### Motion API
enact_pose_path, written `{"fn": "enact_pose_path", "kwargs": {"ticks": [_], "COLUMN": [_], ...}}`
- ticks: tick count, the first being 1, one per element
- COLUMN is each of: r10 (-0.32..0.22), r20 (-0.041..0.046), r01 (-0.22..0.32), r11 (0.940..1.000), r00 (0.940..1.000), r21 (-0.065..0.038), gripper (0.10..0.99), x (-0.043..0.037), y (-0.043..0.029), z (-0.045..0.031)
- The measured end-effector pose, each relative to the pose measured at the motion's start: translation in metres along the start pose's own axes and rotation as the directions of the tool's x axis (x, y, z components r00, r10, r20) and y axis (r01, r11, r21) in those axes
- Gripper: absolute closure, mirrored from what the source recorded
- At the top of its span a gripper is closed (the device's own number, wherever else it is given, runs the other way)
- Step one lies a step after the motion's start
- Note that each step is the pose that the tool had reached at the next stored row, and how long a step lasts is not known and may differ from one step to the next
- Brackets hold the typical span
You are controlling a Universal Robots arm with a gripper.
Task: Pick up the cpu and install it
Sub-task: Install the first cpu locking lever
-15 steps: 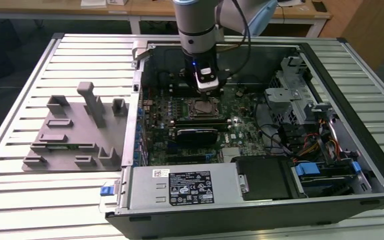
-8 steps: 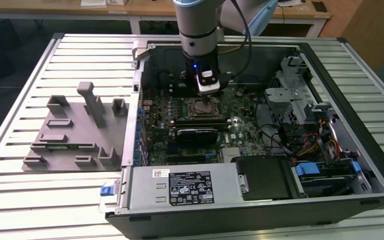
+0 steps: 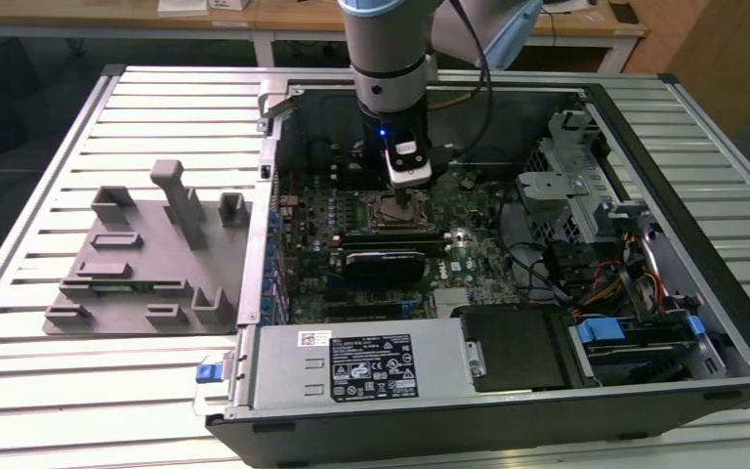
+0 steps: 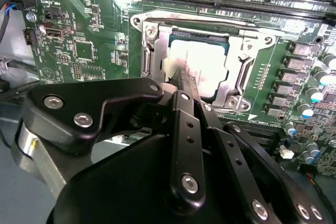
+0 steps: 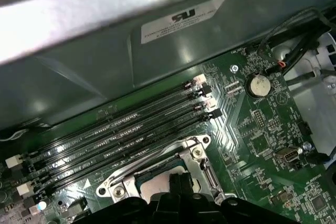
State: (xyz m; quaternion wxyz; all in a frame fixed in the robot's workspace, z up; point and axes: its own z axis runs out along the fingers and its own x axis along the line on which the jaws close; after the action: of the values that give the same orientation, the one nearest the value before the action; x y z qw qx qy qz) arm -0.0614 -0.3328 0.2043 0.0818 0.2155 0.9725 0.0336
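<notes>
One cpu [image 4: 197, 66], mid-frame in the second wrist view, sits inside the socket frame [image 4: 144, 24] with the narrow pincer [image 4: 186, 85] tips touching or pinching its near edge; can't tell which. Risk: any tilt or sideways drag now could bend socket pins.

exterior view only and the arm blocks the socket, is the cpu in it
observer: yes, in the second wrist view the cpu lies inside the socket
operator: where's the gripper
observer: the gripper has its tip over one edge of the cpu; can't tell if it touches
operator: ram slots filled
observer: in the first wrist view the four ram slots beside the socket look empty
</notes>
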Motion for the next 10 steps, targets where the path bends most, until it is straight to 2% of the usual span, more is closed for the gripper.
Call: {"fn": "enact_pose_path", "kwargs": {"ticks": [6, 10], "r10": [0.000, 0.000], "r20": [0.0000, 0.0001], "r01": [0.000, 0.000], "r11": [1.0000, 1.0000], "r00": [1.0000, 1.0000], "r21": [0.001, 0.000], "gripper": [0.980, 0.980], "x": [-0.0001, -0.0010], "y": [-0.0001, 0.0006], "z": [-0.0006, -0.0064]}}
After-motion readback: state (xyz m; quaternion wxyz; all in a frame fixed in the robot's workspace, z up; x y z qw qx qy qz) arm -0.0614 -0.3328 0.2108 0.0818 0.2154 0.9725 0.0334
